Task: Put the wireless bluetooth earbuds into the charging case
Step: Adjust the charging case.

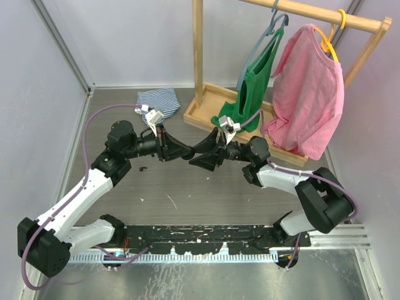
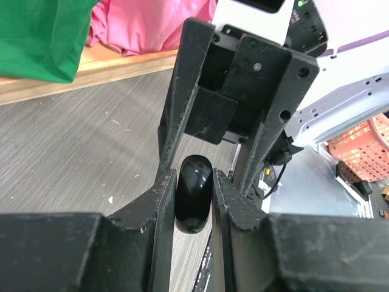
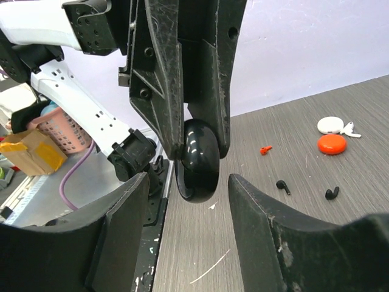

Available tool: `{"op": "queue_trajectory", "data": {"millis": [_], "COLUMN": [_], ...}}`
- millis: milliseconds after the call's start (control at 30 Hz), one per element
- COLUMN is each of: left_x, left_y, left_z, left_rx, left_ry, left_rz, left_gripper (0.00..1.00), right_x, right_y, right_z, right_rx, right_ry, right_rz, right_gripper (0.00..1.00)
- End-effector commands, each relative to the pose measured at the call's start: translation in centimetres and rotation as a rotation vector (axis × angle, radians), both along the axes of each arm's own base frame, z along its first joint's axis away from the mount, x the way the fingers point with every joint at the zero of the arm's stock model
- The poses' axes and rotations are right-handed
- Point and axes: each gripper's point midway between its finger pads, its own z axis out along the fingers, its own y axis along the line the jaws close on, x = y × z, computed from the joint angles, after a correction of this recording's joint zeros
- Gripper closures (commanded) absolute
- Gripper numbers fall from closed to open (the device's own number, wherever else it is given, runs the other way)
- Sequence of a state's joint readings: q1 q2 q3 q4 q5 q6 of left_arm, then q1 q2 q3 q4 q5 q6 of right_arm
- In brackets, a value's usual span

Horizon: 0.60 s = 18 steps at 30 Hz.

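The table carries the loose parts. The left gripper is clamped on a black case, apparently clear of the surface. It presents the case to the right gripper, whose jaws stand parted either side without touching, probably to open the lid. Two black earbuds lie on the table, well apart from the case. No lid seam can be made out
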State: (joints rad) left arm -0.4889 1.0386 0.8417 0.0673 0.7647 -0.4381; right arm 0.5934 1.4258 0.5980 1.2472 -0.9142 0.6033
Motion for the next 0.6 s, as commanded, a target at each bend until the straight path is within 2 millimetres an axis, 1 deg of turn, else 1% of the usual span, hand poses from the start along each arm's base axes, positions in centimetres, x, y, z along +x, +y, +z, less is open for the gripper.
{"op": "queue_trajectory", "data": {"millis": [0, 100, 233, 567], "left_x": [-0.46, -0.59, -0.54, -1.00], "left_y": [-0.18, -0.23, -0.22, -0.58], "left_z": [3.70, 3.84, 3.54, 3.09], "left_rx": [-0.097, -0.104, -0.105, -0.100], "left_ry": [-0.128, -0.143, -0.149, -0.157], "left_rz": [-0.021, -0.024, -0.022, -0.052], "left_gripper": [0.83, 0.82, 0.82, 0.82], "right_x": [-0.18, -0.31, -0.43, -0.48], "right_y": [-0.13, 0.08, 0.40, 0.49], "right_z": [2.13, 2.26, 2.34, 2.91], "right_rx": [0.084, 0.094, 0.095, 0.115], "right_ry": [-0.043, -0.038, -0.038, -0.049], "right_rz": [0.002, 0.015, 0.026, 0.027], "right_gripper": [0.40, 0.42, 0.45, 0.48]}}
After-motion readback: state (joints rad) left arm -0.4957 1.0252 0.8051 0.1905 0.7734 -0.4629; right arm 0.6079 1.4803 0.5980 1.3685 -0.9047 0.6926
